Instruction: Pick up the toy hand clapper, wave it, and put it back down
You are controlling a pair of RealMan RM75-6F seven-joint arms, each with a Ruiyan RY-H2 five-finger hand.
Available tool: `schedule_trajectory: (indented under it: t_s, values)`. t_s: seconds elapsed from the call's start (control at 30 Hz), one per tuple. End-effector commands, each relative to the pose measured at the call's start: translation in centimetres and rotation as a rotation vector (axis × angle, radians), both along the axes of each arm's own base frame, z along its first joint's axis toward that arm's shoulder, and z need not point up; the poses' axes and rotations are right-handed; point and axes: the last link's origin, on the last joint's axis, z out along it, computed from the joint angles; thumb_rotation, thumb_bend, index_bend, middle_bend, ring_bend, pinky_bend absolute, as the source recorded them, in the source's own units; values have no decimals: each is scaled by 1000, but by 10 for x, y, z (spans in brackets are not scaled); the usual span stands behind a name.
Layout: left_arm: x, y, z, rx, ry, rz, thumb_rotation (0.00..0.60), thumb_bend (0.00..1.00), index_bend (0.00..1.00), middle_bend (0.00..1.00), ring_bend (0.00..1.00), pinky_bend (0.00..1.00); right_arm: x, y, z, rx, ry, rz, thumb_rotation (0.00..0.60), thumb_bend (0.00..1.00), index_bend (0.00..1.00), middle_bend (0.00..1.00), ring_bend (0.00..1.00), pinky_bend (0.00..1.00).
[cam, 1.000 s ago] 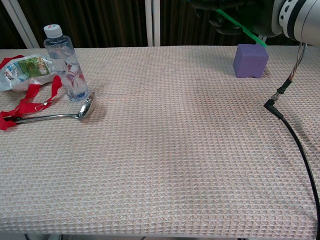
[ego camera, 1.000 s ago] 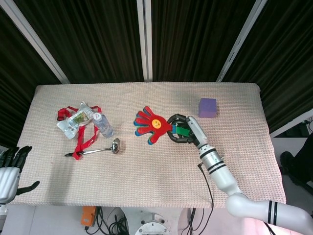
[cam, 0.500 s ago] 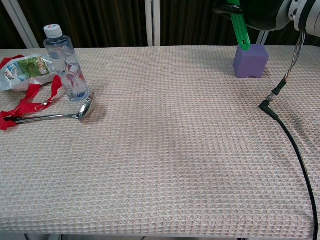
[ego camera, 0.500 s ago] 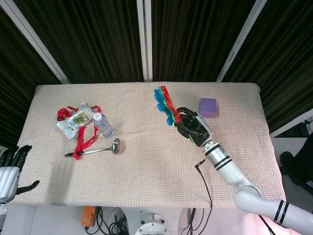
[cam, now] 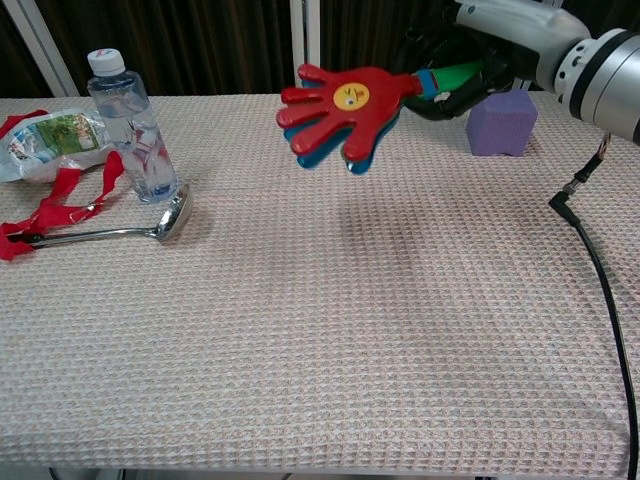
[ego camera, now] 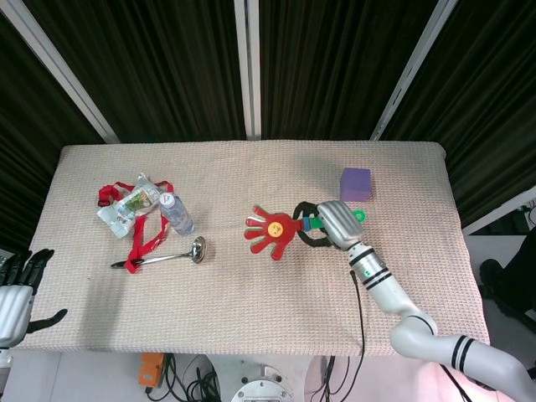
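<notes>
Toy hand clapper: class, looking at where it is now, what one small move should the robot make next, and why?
Probably swing it once more or begin lowering it. The right hand grips the toy hand clapper by its green handle, holding it roughly level and clear above the table, with its shadow on the cloth below. Bare cloth lies beneath it, so a straight descent looks safe.

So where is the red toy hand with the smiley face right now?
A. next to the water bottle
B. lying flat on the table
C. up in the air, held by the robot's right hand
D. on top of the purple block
C: the red hand-shaped plastic clapper floats above the woven tablecloth, its green handle gripped by the right hand, away from the purple block.
</notes>
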Motion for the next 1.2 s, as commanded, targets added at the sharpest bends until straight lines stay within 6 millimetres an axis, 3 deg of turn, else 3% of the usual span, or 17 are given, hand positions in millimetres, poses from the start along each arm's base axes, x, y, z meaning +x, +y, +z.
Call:
schedule_trajectory:
  t_s: [0.03,0.27,0.37,0.47,0.57,0.67,0.9,1.1,1.2]
  values:
    - [0,0,0,0,1,0,600,109,44,54,0,0,-7,1,-18,-129,356,57,600,423,931,698,765,994]
    - [0,0,0,4,3,-5,600,108,44,54,0,0,0,4,-14,-92,262,8,600,427,951,698,765,994]
    - [1,0,0,6,3,-8,600,109,44,54,0,0,13,9,-10,9,-94,-85,600,428,951,696,765,993]
    - [0,0,1,8,4,-10,600,108,44,54,0,0,21,12,0,133,-598,-193,600,428,950,699,764,993]
    - [0,0,1,9,4,-11,600,108,44,54,0,0,18,9,14,294,-1085,-327,600,422,950,698,765,993]
    - [0,0,1,10,3,-14,600,109,44,54,0,0,10,3,26,457,-1356,-464,600,407,948,694,765,993]
    - [1,1,0,6,3,-16,600,111,44,54,0,0,-8,-5,36,624,-1570,-569,600,417,945,688,765,993]
    - [1,2,0,8,5,-18,600,112,44,54,0,0,-17,-9,27,669,-1569,-580,600,417,944,688,765,993]
    - [1,2,0,7,5,-15,600,113,44,54,0,0,-20,-10,22,657,-1465,-540,600,416,944,688,765,993]
